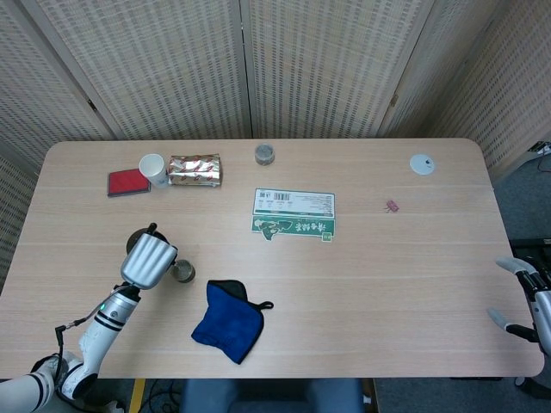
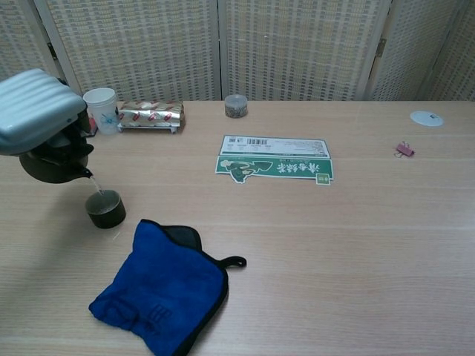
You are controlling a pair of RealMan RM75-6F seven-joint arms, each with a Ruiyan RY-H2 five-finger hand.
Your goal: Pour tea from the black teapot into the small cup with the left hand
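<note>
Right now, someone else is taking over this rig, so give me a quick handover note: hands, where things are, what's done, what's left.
Left hand: holds the black teapot, tilted above the small cup, spout over its rim.
Right hand: at the table's right edge, open, holding nothing.
Small cup: upright near the table's left front, just left of the blue cloth.
Done: teapot lifted and tipped; a thin stream is falling into the cup.
Left: finish the pour, level the teapot, set it down. How full the cup is cannot be told.
</note>
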